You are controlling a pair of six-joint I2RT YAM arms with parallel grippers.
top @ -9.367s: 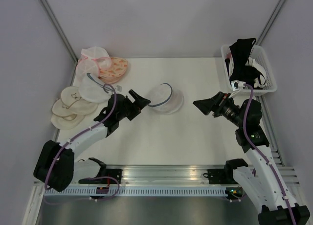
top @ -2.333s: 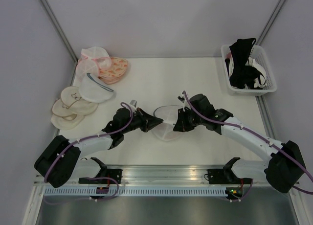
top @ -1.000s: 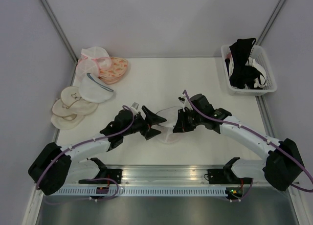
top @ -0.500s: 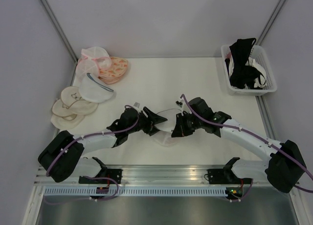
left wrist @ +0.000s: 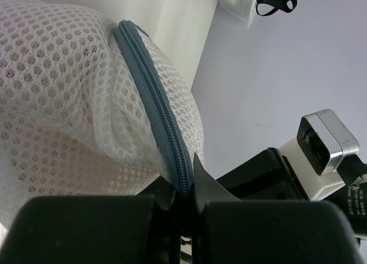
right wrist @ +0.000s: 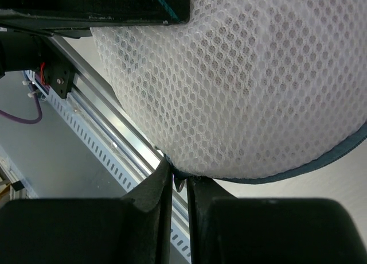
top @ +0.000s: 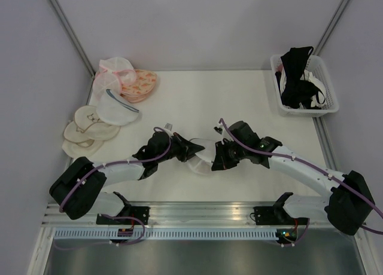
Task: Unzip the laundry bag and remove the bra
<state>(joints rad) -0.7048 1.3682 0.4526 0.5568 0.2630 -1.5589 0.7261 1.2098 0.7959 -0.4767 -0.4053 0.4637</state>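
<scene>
Two pale grey walls (top: 197,24) are enclosing a white table (top: 239,101), with a basket (top: 308,112) sitting far right. At the near middle, the bag (top: 202,160), white honeycomb mesh with a grey-blue zipper (left wrist: 152,103), is sitting between both grippers. The wrist views are showing the left gripper (left wrist: 182,186) pinching that zipper and the right gripper (right wrist: 179,181) clamping the bag's lower edge.

The left claw (top: 192,148) and right claw (top: 218,158) both touch the laundry bag (top: 202,161) between them.
</scene>
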